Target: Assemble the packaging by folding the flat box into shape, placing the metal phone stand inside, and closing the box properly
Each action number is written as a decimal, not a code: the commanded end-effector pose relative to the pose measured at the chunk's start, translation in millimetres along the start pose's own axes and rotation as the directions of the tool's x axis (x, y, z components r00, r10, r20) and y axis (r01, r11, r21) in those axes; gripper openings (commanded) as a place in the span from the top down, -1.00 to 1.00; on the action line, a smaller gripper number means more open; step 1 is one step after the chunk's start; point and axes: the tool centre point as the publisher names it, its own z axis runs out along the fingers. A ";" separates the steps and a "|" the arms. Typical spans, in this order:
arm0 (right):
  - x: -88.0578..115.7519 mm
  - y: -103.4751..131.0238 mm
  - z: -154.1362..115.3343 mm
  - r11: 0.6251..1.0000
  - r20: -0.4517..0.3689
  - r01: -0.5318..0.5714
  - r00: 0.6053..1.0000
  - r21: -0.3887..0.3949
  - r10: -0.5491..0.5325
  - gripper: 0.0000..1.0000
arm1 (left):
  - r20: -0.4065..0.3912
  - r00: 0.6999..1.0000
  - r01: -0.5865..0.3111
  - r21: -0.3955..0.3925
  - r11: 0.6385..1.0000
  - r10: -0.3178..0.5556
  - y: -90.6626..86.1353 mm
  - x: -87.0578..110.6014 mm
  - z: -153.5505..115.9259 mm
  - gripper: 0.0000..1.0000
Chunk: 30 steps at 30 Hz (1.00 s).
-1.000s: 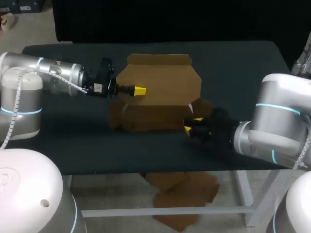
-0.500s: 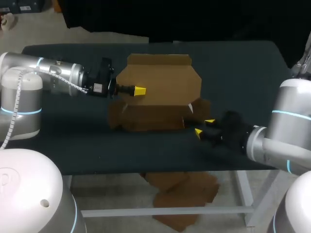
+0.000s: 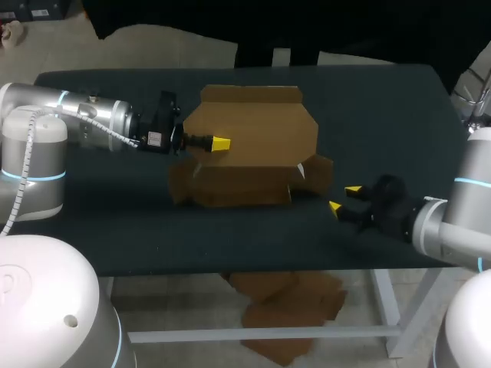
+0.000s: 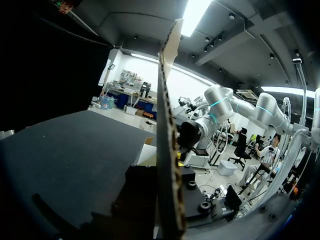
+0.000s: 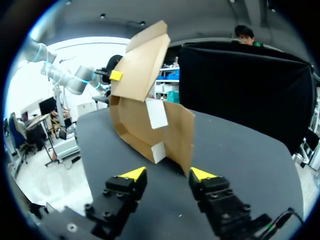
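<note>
The left gripper is clamped on the raised lid of the box, which sits mid-table. This keeps the interior open for loading. The right gripper hovers just beside the box's side flap, fingers apart and empty. Nothing obstructs its approach. No phone stand is visible.

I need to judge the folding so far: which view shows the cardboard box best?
The head view: the whole cardboard box, raised panel and flaps included. The right wrist view shows one end, ahead of the open right gripper; the left wrist view only a panel's edge.
</note>
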 end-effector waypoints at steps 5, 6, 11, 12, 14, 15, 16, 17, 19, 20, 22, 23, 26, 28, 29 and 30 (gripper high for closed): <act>-29.1 2.9 10.2 0.999 -0.091 0.031 0.995 0.018 -0.029 -0.22 | -0.001 1.000 0.000 -0.002 1.000 0.000 1.9 -0.2 -0.6 1.00; -32.2 3.3 13.0 0.999 -0.099 0.033 0.995 0.015 -0.031 -0.20 | -0.001 1.000 0.000 -0.002 1.000 0.000 1.9 -0.2 -0.6 1.00; -38.4 7.2 28.3 0.999 -0.134 0.045 0.990 0.000 -0.045 -0.15 | -0.001 1.000 0.000 -0.002 1.000 0.000 1.9 -0.2 -0.6 1.00; -38.9 8.2 31.5 0.999 -0.144 0.049 0.988 -0.003 -0.049 -0.15 | -0.001 1.000 0.000 -0.002 1.000 0.000 1.9 -0.2 -0.6 1.00; -39.7 9.2 38.0 0.998 -0.153 0.056 0.987 0.001 -0.056 -0.15 | -0.001 1.000 0.000 -0.002 1.000 0.000 1.9 -0.2 -0.6 1.00; -40.7 9.7 40.8 0.998 -0.163 0.059 0.985 -0.002 -0.058 -0.15 | -0.001 1.000 0.000 -0.002 1.000 0.000 1.9 -0.2 -0.6 1.00; -41.0 10.3 43.1 0.998 -0.166 0.061 0.984 -0.002 -0.060 -0.15 | -0.001 1.000 0.000 -0.002 1.000 0.000 1.9 -0.2 -0.6 1.00; -40.6 11.0 45.4 0.998 -0.171 0.065 0.983 -0.004 -0.065 -0.13 | -0.001 1.000 0.000 -0.002 1.000 0.000 1.9 -0.2 -0.6 1.00; -39.9 12.6 49.3 0.998 -0.178 0.067 0.982 -0.009 -0.068 -0.15 | -0.001 1.000 0.000 -0.002 1.000 0.000 1.9 -0.2 -0.6 1.00; -39.3 13.6 51.4 0.997 -0.183 0.072 0.980 -0.013 -0.073 -0.13 | -0.001 1.000 0.000 -0.002 1.000 0.000 1.9 -0.2 -0.6 1.00; -36.9 16.1 55.4 0.997 -0.190 0.078 0.978 -0.018 -0.080 -0.07 | -0.001 1.000 0.000 -0.002 1.000 0.000 1.9 -0.2 -0.6 1.00; -35.6 17.0 57.8 0.996 -0.192 0.083 0.978 -0.014 -0.084 0.00 | -0.001 1.000 0.000 -0.002 1.000 0.000 1.9 -0.2 -0.6 1.00; -30.7 19.1 64.1 0.996 -0.203 0.088 0.975 -0.019 -0.090 0.04 | -0.001 1.000 0.000 -0.002 1.000 0.000 1.9 -0.2 -0.6 1.00; -29.2 19.8 66.7 0.996 -0.208 0.091 0.974 -0.022 -0.093 0.33 | -0.001 1.000 0.000 -0.002 1.000 0.000 1.9 -0.2 -0.6 1.00; -27.3 19.9 68.3 0.996 -0.209 0.092 0.973 -0.022 -0.094 0.55 | -0.001 1.000 0.000 -0.002 1.000 0.000 1.9 -0.2 -0.6 1.00; -26.3 19.9 69.1 0.995 -0.210 0.093 0.973 -0.021 -0.095 0.76 | -0.001 1.000 0.000 -0.002 1.000 0.000 1.9 -0.2 -0.6 1.00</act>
